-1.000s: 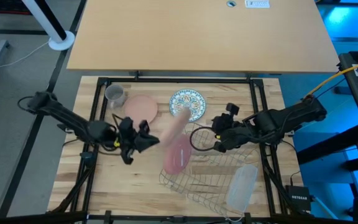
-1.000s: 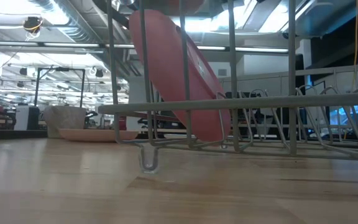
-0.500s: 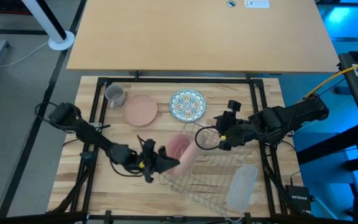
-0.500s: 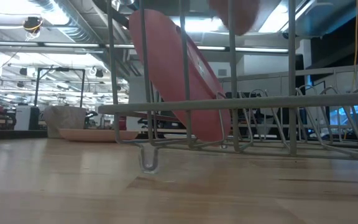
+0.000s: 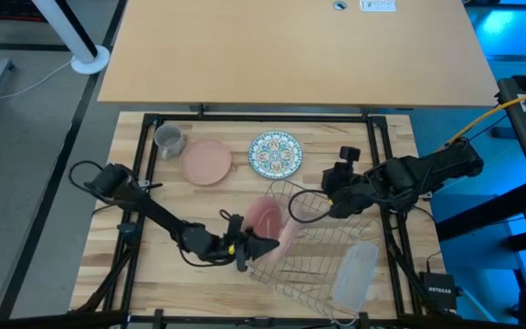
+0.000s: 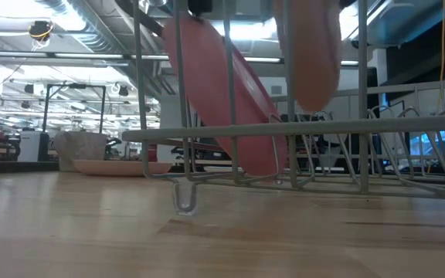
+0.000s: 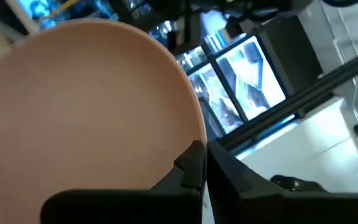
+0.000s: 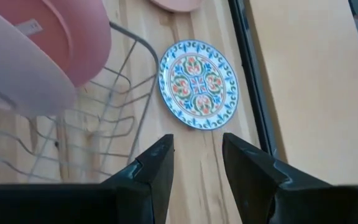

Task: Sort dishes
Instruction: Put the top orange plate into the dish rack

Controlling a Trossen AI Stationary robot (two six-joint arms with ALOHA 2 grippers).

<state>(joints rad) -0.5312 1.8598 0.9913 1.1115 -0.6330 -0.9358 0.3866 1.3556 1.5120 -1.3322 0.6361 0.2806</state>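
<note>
Left gripper (image 5: 265,247) clamped on salmon-pink plate (image 5: 288,239), held on edge over wire rack (image 5: 322,260), beside second pink plate (image 5: 265,217) leaning in rack. Right gripper (image 5: 333,194) open, empty, above rack. Third pink plate (image 5: 206,161), patterned plate (image 5: 274,153), grey mug (image 5: 168,139) on table (image 5: 153,274).

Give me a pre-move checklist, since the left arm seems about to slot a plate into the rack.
1. Left gripper shut on the salmon-pink round plate: ok.
2. Plate lowered between the grey wire rack's wires: cannot tell.
3. Another pink plate already leaning in the rack, clear of this one: cannot tell.
4. Right gripper open, holding nothing, above the rack's far edge: ok.
5. Patterned blue-green round plate, flat pink plate and small grey mug unsorted: ok.
</note>
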